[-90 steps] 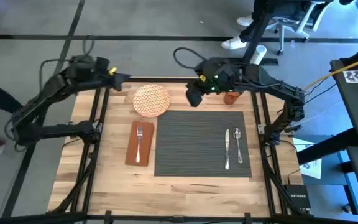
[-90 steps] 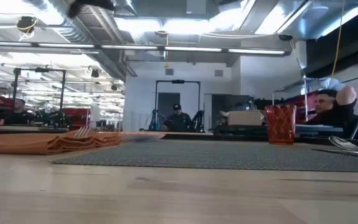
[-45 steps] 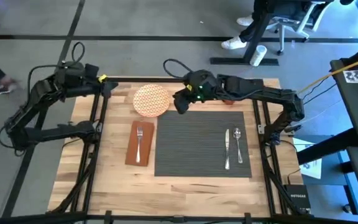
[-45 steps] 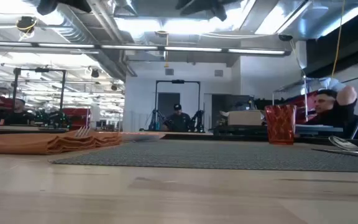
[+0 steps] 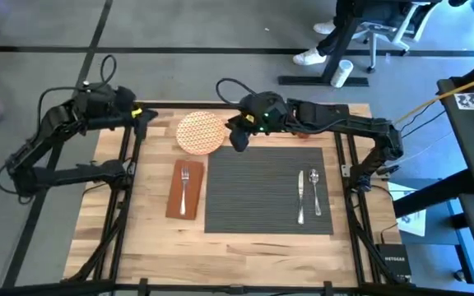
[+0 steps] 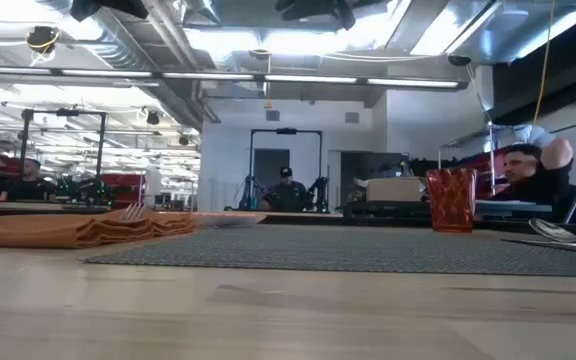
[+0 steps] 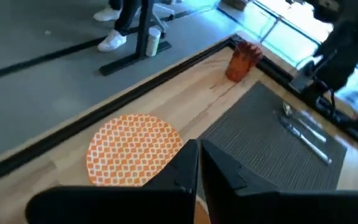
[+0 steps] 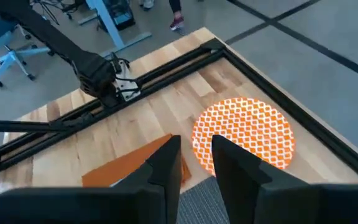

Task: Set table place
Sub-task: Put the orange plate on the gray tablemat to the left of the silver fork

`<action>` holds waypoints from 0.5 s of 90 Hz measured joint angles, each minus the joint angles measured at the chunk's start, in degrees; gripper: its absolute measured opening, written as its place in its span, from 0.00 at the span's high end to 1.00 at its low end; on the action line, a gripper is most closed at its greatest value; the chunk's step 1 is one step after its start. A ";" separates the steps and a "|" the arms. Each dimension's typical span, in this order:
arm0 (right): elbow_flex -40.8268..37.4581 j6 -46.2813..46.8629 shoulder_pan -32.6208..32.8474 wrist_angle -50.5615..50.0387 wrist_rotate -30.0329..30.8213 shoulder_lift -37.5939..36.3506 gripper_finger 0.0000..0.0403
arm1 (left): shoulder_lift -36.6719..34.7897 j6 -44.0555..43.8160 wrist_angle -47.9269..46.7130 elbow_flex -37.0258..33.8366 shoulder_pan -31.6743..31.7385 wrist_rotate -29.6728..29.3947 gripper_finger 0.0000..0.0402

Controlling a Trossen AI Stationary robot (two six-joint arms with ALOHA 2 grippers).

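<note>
The orange-patterned plate lies flat on the table, just beyond the far left corner of the dark ribbed placemat. The brown napkin lies left of the placemat with the fork on top. Knife and spoon lie on the placemat's right part. The orange cup stands at the far right, partly hidden by my right arm in the high view. My right gripper hangs open just right of the plate. My left gripper hovers shut at the far left edge.
Black rails run along the table's edges. Bare wood shows on the near side and left of the napkin. People and an office chair are beyond the far edge.
My right gripper has gone toward the table's left edge, from near the cup to the plate's right side. My left gripper has drawn back a little toward the left edge. The tableware has stayed in place.
</note>
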 joint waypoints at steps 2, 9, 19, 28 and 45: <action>0.00 -0.04 0.00 0.10 0.00 0.00 0.80 | 0.00 0.66 0.01 0.00 -0.41 0.00 1.00; 0.01 -0.57 0.00 0.14 0.04 0.00 0.80 | 0.02 2.34 0.10 0.00 -1.84 0.01 1.00; 0.00 -1.08 0.00 0.01 0.05 0.18 0.80 | 0.02 4.41 1.00 0.00 -3.69 0.02 1.00; 0.02 -1.10 -0.11 0.26 0.07 0.54 0.80 | 0.02 6.55 2.67 0.00 -5.15 0.02 1.00; 0.07 -2.95 0.00 0.95 0.04 1.53 0.80 | 0.74 6.95 3.05 0.00 -6.83 -0.67 1.00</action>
